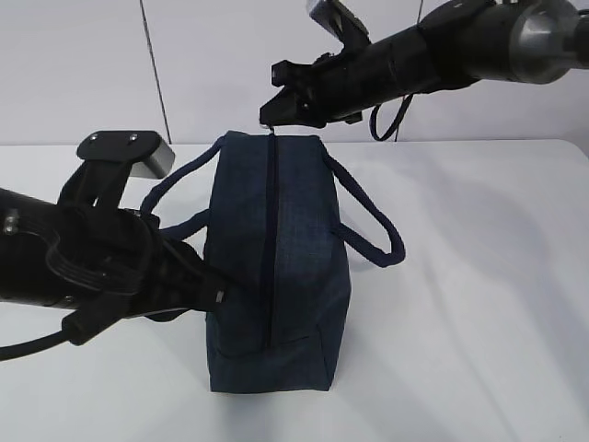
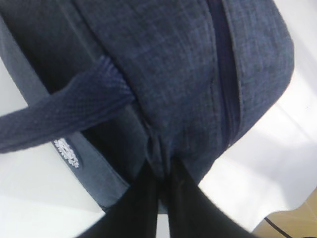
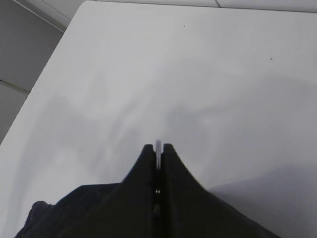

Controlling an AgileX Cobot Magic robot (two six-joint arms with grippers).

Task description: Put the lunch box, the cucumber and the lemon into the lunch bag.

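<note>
The dark navy lunch bag stands in the middle of the white table, its top zipper closed along its length. My left gripper is shut on a fold of fabric low on the bag's left side; in the left wrist view the fabric bunches between the left gripper. At the bag's far end my right gripper is shut on the zipper pull; its thin silvery ring shows between the right gripper. The lunch box, the cucumber and the lemon are out of view.
Two strap handles hang out from the bag, one on the right and one on the left beside my left arm. The white table stretches bare to the right of the bag. A white wall rises behind.
</note>
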